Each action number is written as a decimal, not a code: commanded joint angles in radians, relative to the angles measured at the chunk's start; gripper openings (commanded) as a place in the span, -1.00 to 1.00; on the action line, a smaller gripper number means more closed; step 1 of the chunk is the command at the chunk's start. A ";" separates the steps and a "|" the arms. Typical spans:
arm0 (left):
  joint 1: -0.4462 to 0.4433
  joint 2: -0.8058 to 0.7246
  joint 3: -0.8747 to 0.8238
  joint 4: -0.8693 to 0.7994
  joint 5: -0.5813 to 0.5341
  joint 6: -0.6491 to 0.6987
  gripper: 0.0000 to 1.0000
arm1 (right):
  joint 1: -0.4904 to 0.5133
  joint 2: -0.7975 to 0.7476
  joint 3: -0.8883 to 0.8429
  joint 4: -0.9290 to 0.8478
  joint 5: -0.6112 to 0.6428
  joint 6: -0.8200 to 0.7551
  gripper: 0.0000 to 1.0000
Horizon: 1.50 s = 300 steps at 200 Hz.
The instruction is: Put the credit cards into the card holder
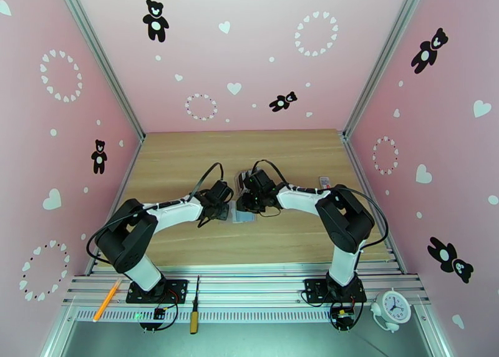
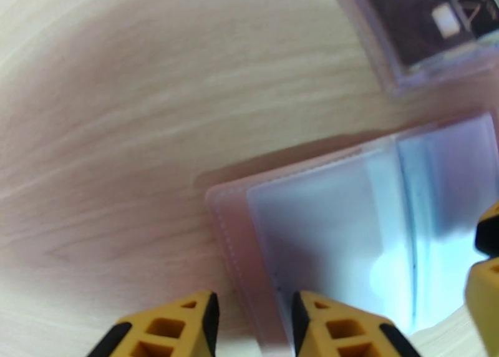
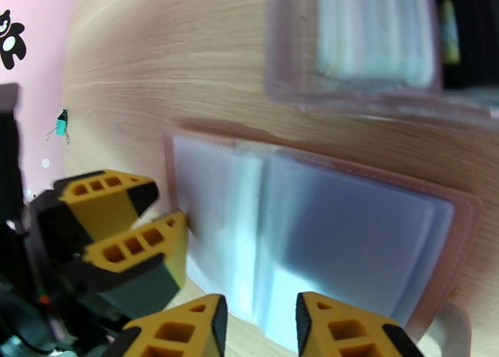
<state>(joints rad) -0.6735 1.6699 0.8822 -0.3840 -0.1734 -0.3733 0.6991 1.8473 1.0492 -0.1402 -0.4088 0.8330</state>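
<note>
Though blurred, card holder (image 3: pixel 324 239) seemingly touching left tool (image 2: pixel 252 319), near right tool (image 3: pixel 259 322).

light: bright, even | wrist views: blurred — edges warped | glare: white patch on card holder (image 2: pixel 349 239)

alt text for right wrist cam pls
The card holder lies open on the wooden table, clear sleeves up. The right gripper hovers at its lower edge, jaws slightly apart; the left gripper sits at its left edge.
</note>
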 commanded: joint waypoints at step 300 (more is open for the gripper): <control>0.165 0.138 0.377 0.041 0.283 -0.081 0.26 | -0.169 -0.009 0.468 -0.519 0.298 -0.411 0.09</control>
<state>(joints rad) -0.5133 1.7729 1.2118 -0.3798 0.0158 -0.4305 0.5346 1.7950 1.4704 -0.5770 -0.1753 0.4915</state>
